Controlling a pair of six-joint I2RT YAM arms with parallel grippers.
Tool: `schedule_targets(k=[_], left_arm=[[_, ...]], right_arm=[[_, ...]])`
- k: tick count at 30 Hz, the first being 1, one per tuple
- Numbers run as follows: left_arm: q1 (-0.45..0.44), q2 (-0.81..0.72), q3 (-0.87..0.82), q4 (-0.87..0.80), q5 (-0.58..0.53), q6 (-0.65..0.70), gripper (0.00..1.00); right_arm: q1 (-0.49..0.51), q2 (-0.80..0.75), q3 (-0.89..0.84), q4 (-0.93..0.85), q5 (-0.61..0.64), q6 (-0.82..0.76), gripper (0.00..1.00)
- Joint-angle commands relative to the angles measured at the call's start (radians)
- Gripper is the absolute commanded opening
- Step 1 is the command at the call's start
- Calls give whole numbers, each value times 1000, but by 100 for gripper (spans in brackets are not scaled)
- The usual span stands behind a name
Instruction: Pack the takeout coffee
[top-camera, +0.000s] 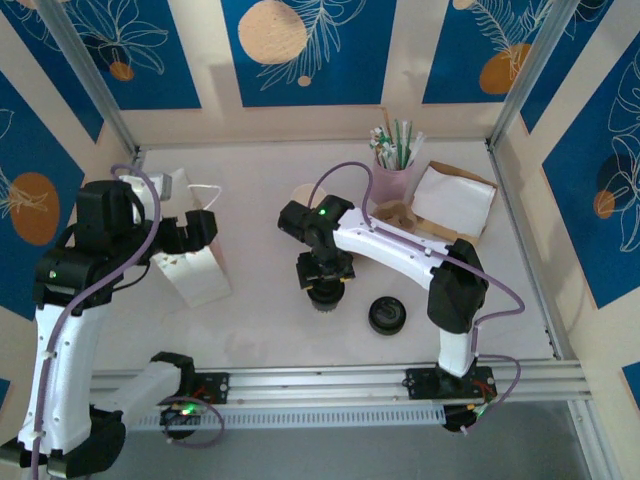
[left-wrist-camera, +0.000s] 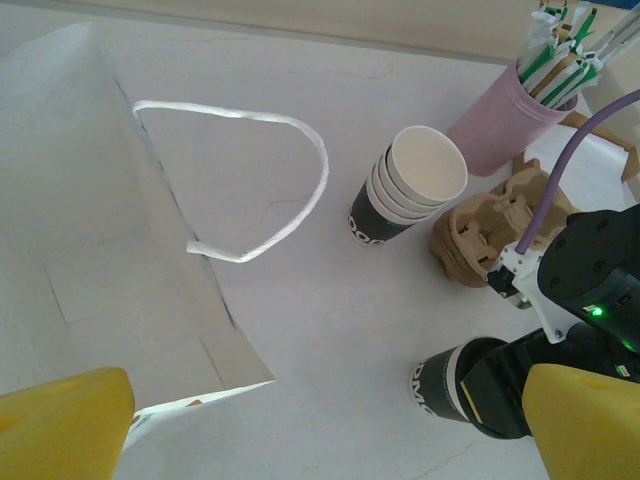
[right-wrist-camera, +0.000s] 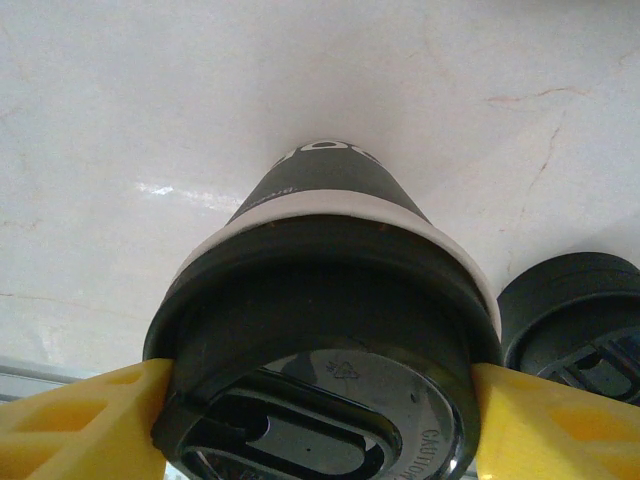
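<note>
While one coffee (right-wrist-camera: 330, 200) is gripped at its lid by the right gripper (right-wrist-camera: 320, 420), mid-table, the left gripper (left-wrist-camera: 320, 428) is held wide open, empty, by one bag (left-wrist-camera: 80, 200). One loose lid (top-camera: 387, 315) lies nearby; one cup stack (left-wrist-camera: 410, 190) is seen behind.

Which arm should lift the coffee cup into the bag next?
Right arm. The right gripper hugs the takeout coffee, a yellow finger on each side of its black lid. The left gripper hangs open at the white paper bag, away from the cup.
</note>
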Motion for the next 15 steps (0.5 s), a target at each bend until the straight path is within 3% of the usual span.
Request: schedule_targets(k=[1, 15], left_arm=[[10, -15, -7, 16, 20, -9, 100], [10, -12, -21, 24, 26, -12, 100]], right_arm=[[-6, 12, 22, -10, 24, -3, 71], [-16, 27, 27, 0, 12, -26, 71]])
